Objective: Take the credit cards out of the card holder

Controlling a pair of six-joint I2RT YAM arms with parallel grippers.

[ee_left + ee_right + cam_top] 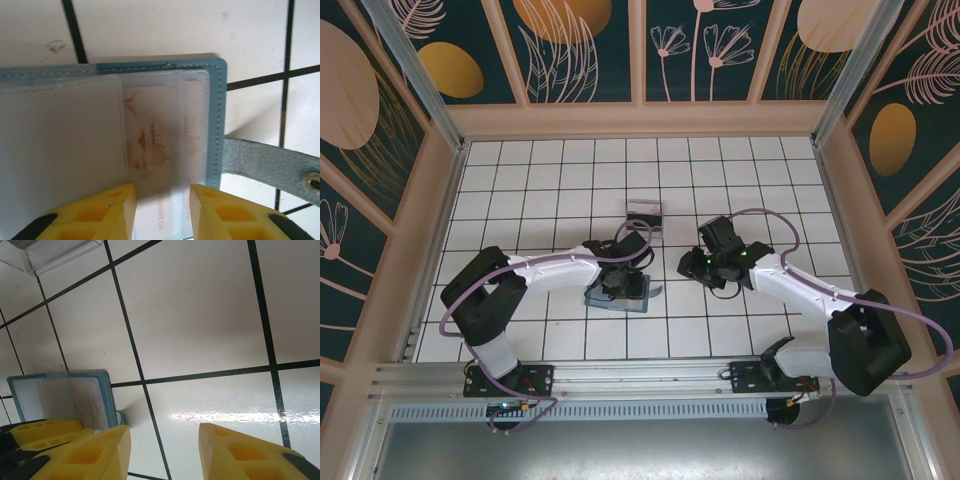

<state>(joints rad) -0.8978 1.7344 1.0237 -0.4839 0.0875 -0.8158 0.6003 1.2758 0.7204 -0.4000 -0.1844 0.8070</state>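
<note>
1. The left gripper (pixel 162 192) is partway open. I cannot tell if it touches anything.
2. Just under and ahead of it lies the card holder (pixel 216 125), open and flat on the white tiles (pixel 165 25).
3. A pale credit card (pixel 150 145) with red marks sits in a clear pocket (pixel 165 82). Its end shows in the gap between the yellow fingers (pixel 215 210).
4. The holder's strap (pixel 265 160) sticks out to this hand's right.
5. The right gripper (pixel 165 435) is partway open and holds nothing. The card holder is to its left, and a clear box (pixel 55 255) is far ahead on the left.
</note>
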